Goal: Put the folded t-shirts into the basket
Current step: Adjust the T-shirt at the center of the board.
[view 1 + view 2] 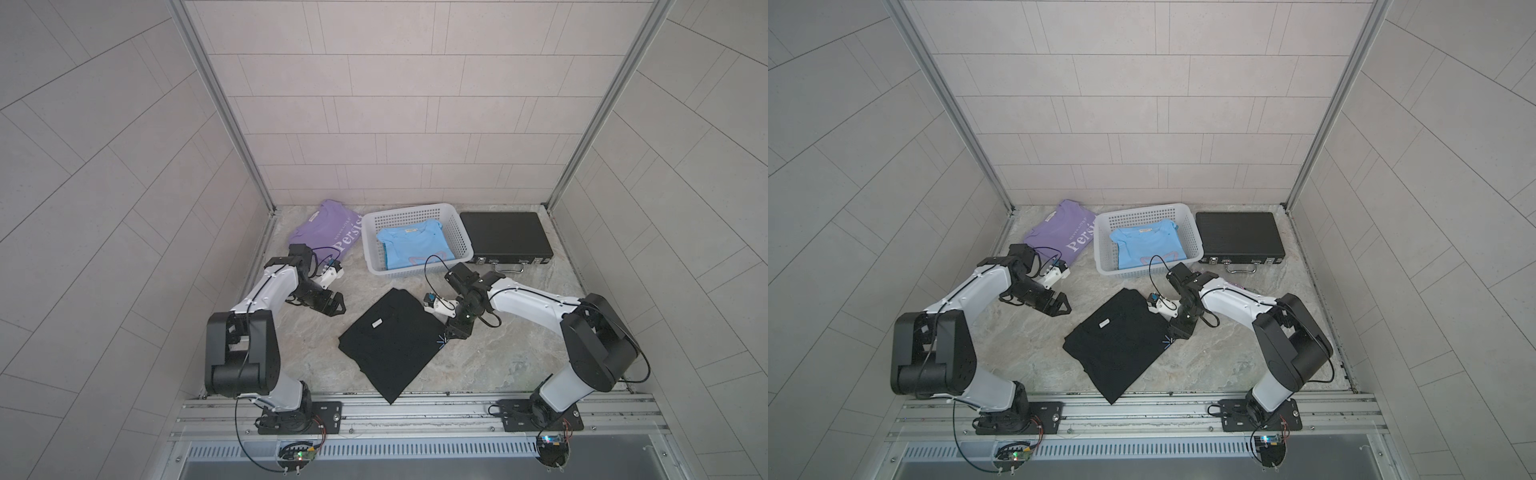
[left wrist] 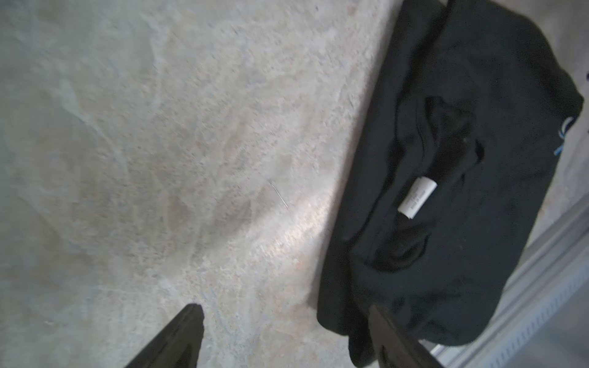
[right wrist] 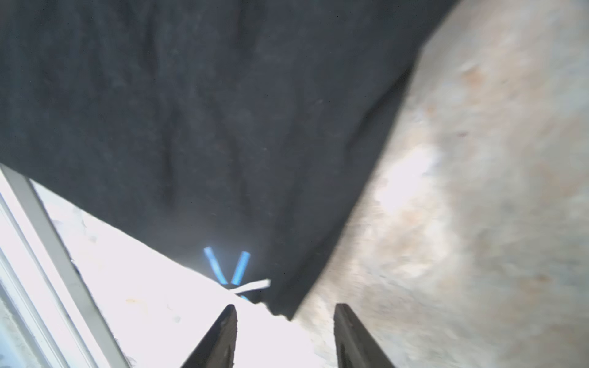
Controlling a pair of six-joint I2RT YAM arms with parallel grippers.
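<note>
- The left gripper's point(image 2: 283, 310) jaws stand spread with nothing between them, over the bare marbled stone tabletop point(image 2: 159, 159).
- The folded black cotton t-shirt point(image 2: 446, 191) lies flat just beside one of its tips.
- The right gripper's point(image 3: 285, 307) jaws stand apart. The black shirt's corner with the blue-and-white starburst logo point(image 3: 236, 270) lies just ahead of the tips, seemingly unpinched, though the picture is blurred.
- Beyond both sets of jaws, the white perforated plastic basket point(image 1: 415, 207) holds the folded light blue t-shirt point(image 1: 409, 245).
- The folded lilac t-shirt with white lettering point(image 1: 326, 228) lies behind the left jaws, just beside the basket.
</note>
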